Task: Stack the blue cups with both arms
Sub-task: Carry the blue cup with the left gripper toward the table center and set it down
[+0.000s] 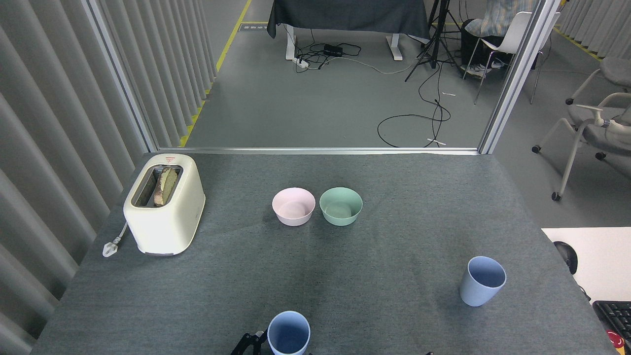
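Note:
One blue cup [288,334] is upright at the bottom edge of the head view, near the middle, and its base is cut off by the frame. Black fingers [249,341] of my left gripper [266,345] show just left of this cup and reach around it; the rest of the arm is out of view. The other blue cup [482,281] stands alone and upright on the grey table [374,256] at the right. My right gripper is out of view.
A cream toaster [164,203] with bread in its slot stands at the left, its plug [109,246] lying beside it. A pink bowl [294,206] and a mint-green bowl [340,206] sit side by side mid-table. A white desk [599,251] with a keyboard [616,315] adjoins the right edge.

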